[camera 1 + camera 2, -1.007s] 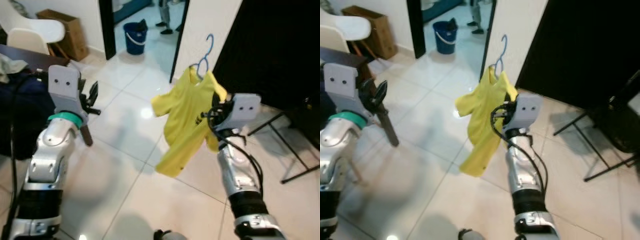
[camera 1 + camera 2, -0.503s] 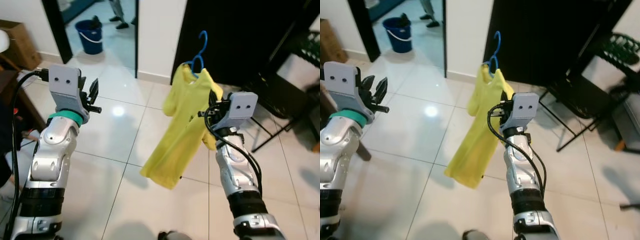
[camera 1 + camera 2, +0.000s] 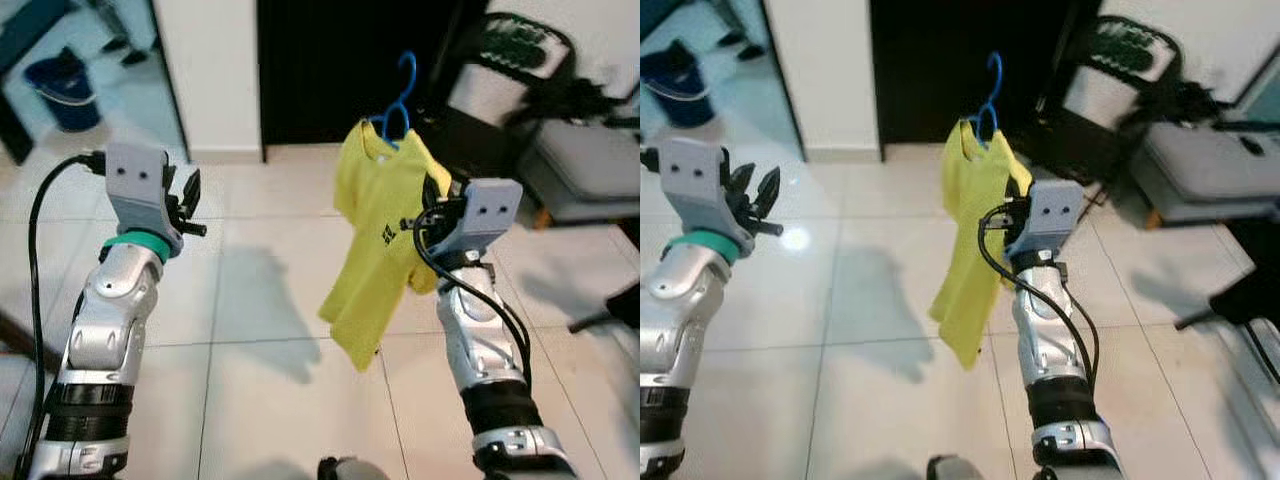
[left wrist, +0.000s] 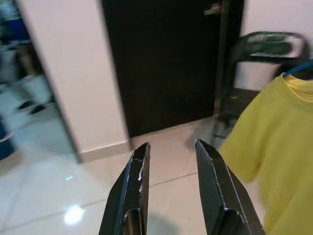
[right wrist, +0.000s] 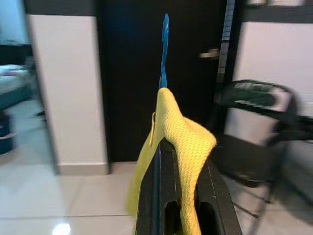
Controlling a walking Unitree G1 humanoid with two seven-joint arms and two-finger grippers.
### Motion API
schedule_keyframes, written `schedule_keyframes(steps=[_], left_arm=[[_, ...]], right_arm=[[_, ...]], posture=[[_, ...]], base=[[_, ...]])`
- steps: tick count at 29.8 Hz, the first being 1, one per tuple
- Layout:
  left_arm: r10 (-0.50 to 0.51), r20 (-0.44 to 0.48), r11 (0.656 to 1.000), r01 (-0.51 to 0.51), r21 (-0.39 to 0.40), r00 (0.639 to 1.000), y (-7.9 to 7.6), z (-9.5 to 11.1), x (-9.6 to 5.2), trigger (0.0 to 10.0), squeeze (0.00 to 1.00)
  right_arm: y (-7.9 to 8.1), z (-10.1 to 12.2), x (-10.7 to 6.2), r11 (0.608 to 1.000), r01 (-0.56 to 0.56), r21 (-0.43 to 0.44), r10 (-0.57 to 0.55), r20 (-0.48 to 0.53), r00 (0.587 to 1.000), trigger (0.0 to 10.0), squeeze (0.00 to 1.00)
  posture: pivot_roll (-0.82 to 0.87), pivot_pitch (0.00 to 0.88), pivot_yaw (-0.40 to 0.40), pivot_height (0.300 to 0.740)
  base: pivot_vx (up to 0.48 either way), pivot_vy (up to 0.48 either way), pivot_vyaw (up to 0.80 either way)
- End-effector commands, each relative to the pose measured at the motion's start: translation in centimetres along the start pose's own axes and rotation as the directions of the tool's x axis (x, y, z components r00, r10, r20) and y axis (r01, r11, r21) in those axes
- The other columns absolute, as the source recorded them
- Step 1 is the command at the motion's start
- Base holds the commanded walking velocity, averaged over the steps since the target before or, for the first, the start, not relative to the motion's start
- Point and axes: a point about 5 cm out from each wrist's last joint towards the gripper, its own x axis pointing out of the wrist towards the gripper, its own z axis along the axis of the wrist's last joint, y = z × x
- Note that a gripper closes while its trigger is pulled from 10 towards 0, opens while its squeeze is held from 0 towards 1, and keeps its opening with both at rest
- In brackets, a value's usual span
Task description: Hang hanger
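Observation:
A yellow T-shirt (image 3: 381, 225) hangs on a blue hanger whose hook (image 3: 404, 92) sticks up above the collar. My right gripper (image 5: 178, 157) is shut on the hanger's shoulder through the cloth and holds it up at chest height, in front of a dark doorway (image 3: 340, 60). The shirt drapes down and to the left of the right wrist (image 3: 486, 212). My left gripper (image 4: 171, 149) is raised on the left, apart from the shirt, open with nothing between its fingers (image 3: 190, 192).
A white wall section (image 3: 205, 70) stands left of the dark doorway. A blue bucket (image 3: 60, 78) sits far left on the pale tiled floor (image 3: 250, 380). A black folding chair (image 3: 1120, 60) and a grey padded seat (image 3: 585, 165) stand at the right.
The whole view has swung to the right: bucket and wall slid left, chair and grey seat came in. The right gripper still holds the hanger with the shirt; the left stays raised and open.

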Motion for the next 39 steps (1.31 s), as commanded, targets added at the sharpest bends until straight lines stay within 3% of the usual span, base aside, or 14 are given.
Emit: schedule_keyframes(steps=[1, 30, 37, 39], left_arm=[[-0.001, -0.010, 1.000, 0.001, 0.009, 1.000, 0.11, -0.37, -0.12, 10.0, 0.00], [-0.009, -0.020, 1.000, 0.009, 0.014, 1.000, 0.10, -0.99, -0.23, 10.0, 0.00], [-0.025, -0.038, 0.999, 0.024, -0.028, 0.999, 0.00, -1.05, 0.00, 10.0, 0.00], [-0.040, -0.027, 0.994, 0.037, -0.106, 0.999, -0.19, -0.72, 0.06, 10.0, 0.00]], right_arm=[[0.03, 0.47, 0.24, 1.000, 0.006, 0.003, -0.006, 0.023, 1.000, 10.0, 0.00], [-0.24, 0.56, 0.04, 1.000, 0.009, -0.005, -0.008, 0.027, 1.000, 10.0, 0.00], [-0.32, 0.59, 0.01, 1.000, 0.015, -0.006, -0.014, 0.026, 1.000, 10.0, 0.00], [-0.34, 0.68, 0.07, 1.000, 0.015, -0.006, -0.015, 0.029, 0.999, 10.0, 0.00]], posture=[[0.03, 0.000, 0.010, 0.740], [0.01, 0.000, 0.012, 0.740], [0.00, 0.000, 0.017, 0.740], [0.00, 0.000, 0.017, 0.740]], base=[[0.000, 0.000, -0.80], [0.000, 0.000, -0.80], [0.000, 0.000, -0.80], [0.000, 0.000, -0.80]])
